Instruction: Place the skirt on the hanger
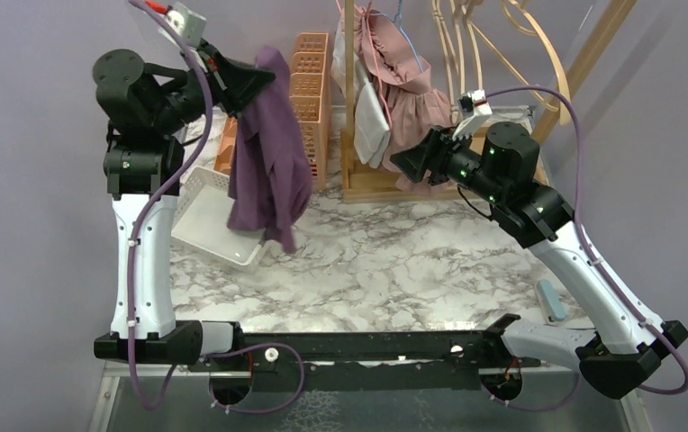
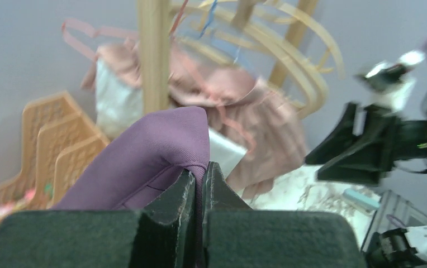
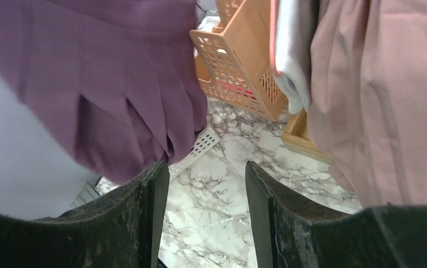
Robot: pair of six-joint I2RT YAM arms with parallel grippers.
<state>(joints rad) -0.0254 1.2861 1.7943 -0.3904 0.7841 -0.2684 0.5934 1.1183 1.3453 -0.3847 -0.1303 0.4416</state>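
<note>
The left jaws were clamped on the purple skirt (image 1: 270,166), which hung over the white basket (image 1: 198,223) at the left of the worktop (image 1: 394,261). The right jaws stood wide and empty beside a pink dress (image 1: 415,101).

A white basket (image 1: 203,220) is lying at an angle on the left side of the marble table (image 1: 394,261), and just behind it a stack of orange crates (image 1: 312,99) is standing upright. Right beside the crates, a wooden rack (image 1: 349,81) is standing at the back with a pink dress (image 1: 417,112) and a white garment (image 1: 372,126) hanging on it. A small pale blue block (image 1: 552,301) is sitting near the table's right edge.
</note>
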